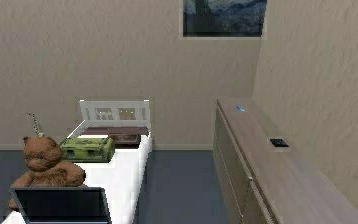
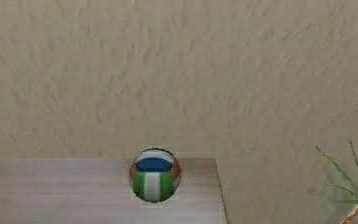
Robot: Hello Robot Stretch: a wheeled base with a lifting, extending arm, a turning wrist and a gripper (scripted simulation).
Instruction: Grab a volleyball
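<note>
Positioning looks like the step in hand: your round blue, white, green and orange volleyball [image 2: 155, 175] sits on the pale wooden worktop [image 2: 57, 185], near its right end in the arm side view. Next, you likely need to reach the arm out toward it. You cannot tell the pincer's state. The forward view instead gives you a white-framed bed [image 1: 127, 175] carrying a brown teddy bear [image 1: 45, 165].

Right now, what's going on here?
A Stretch robot is after a volleyball. In the arm side view a striped ball, likely that volleyball, rests on a wooden top near its right end, against the wall, with a plant further right. Ahead there is a bed with a teddy bear, a green case and a laptop, and a long dresser along the right wall.
</note>
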